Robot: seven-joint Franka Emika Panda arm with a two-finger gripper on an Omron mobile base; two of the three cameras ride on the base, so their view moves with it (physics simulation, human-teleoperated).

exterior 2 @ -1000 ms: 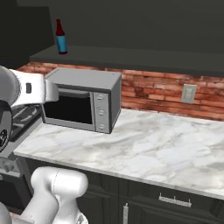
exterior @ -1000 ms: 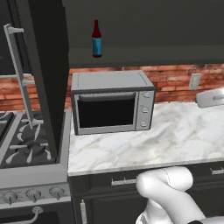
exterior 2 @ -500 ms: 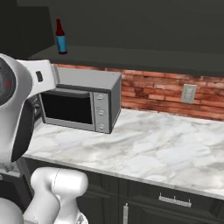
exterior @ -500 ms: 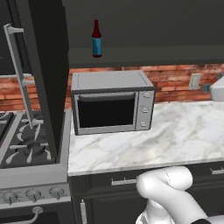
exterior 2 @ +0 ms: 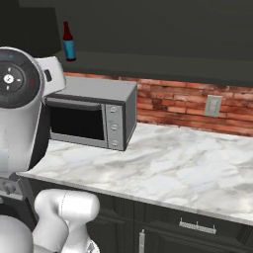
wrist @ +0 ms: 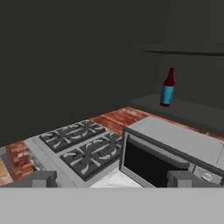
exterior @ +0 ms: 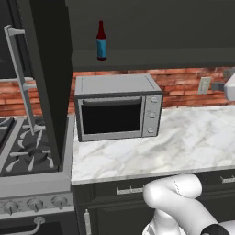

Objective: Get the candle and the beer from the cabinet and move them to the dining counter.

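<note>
On the cabinet (exterior: 151, 57) shelf, blue-labelled beer (exterior: 101, 41)

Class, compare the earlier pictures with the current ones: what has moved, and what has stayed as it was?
Only the arm moved: in the right base view it swung nearer the camera, now covering less of the microwave. Nothing was gripped or released. The beer stays upright in the open cabinet, untouched.
</note>
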